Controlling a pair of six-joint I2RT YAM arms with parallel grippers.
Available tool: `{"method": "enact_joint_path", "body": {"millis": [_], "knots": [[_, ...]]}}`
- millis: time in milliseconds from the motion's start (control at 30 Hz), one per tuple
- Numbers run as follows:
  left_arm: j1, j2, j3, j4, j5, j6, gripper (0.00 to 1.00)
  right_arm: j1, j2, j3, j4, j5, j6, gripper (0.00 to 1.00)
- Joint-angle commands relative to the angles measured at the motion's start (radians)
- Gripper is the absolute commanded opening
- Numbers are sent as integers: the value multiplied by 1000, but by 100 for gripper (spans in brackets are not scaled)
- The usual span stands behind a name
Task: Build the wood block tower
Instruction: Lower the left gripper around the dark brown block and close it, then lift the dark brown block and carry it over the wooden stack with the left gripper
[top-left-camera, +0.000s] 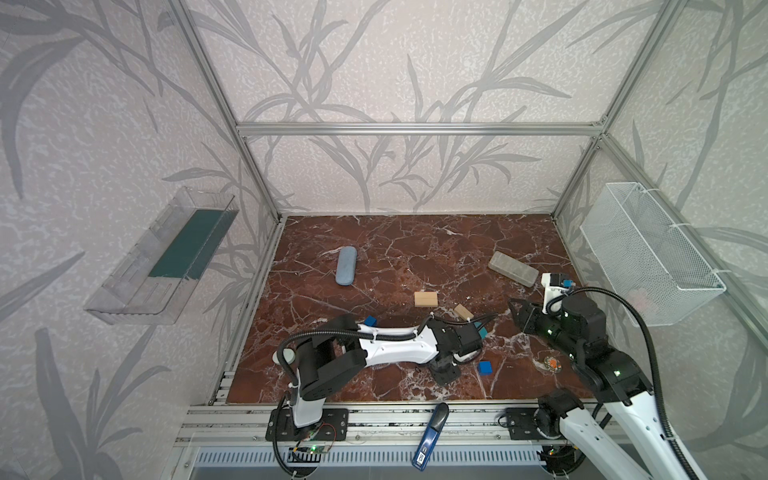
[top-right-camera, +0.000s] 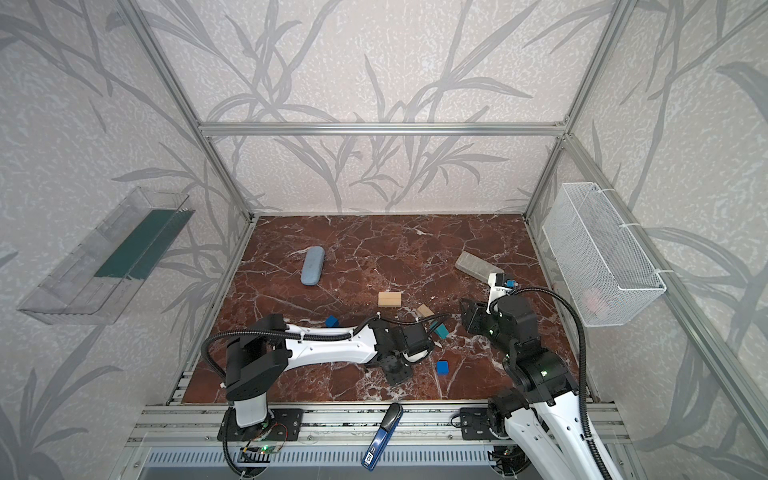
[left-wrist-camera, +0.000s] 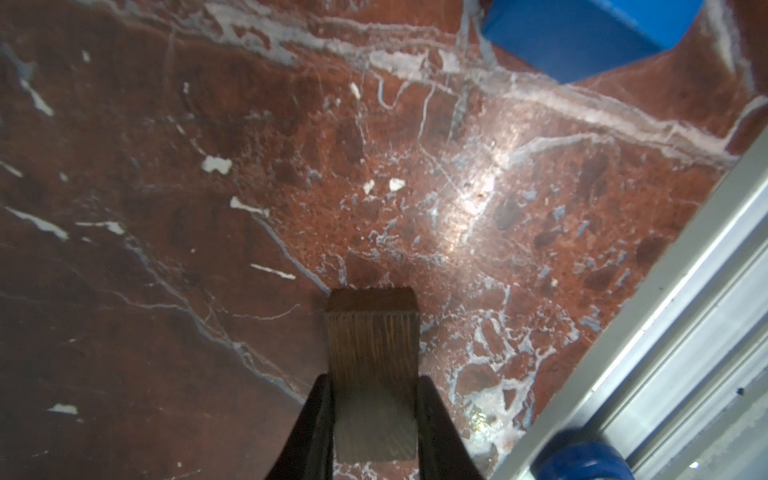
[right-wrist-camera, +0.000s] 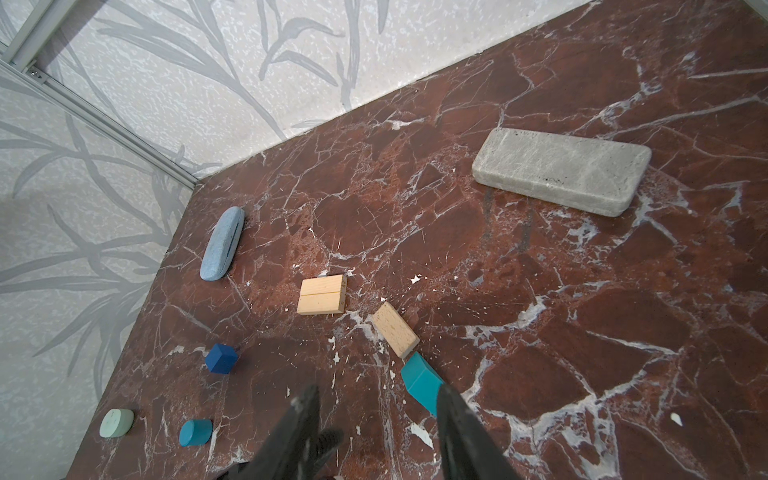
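Note:
My left gripper (left-wrist-camera: 374, 382) is shut on the dark brown bar (left-wrist-camera: 372, 332), low over the marble near the front rail; in both top views the gripper (top-left-camera: 444, 372) hides the bar. One blue cube (top-left-camera: 484, 367) lies just beside it. Two pale bars (right-wrist-camera: 322, 294) lie side by side at mid-table, and a third pale bar (right-wrist-camera: 395, 334) lies next to the teal house-shaped piece (right-wrist-camera: 422, 384). Another blue cube (right-wrist-camera: 221, 358) and the blue cylinder (right-wrist-camera: 195, 432) lie further left. My right gripper (right-wrist-camera: 376, 392) hangs open and holds nothing. No tower shows.
A grey-blue case (top-left-camera: 346, 266) lies at the back left and a grey stone brick (top-left-camera: 513, 269) at the back right. A wire basket (top-left-camera: 648, 253) hangs on the right wall, a clear tray (top-left-camera: 162, 257) on the left. A blue-handled tool (top-left-camera: 432, 434) rests on the front rail.

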Motion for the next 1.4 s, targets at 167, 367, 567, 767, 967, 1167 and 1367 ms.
{"method": "enact_joint_path", "body": {"millis": [167, 367, 567, 767, 967, 1167, 1367], "knots": [[3, 13, 30, -17, -60, -63, 13, -3, -2, -11, 6, 1, 8, 47], [33, 0, 36, -19, -58, -141, 12, -4, -4, -9, 8, 0, 11, 47], [104, 1, 29, -8, -39, -260, 10, -4, 0, -6, 15, -12, 14, 47], [163, -8, 19, 10, -38, -345, 10, -4, 15, -3, 26, -21, 13, 47], [209, -27, 39, 3, -68, -423, 10, -3, 47, -8, 54, -40, 16, 47], [256, -35, 93, -37, -94, -457, 9, -4, 65, -19, 76, -51, 19, 47], [298, -28, 149, -86, -119, -466, 7, -4, 77, -22, 81, -56, 18, 47]]}}
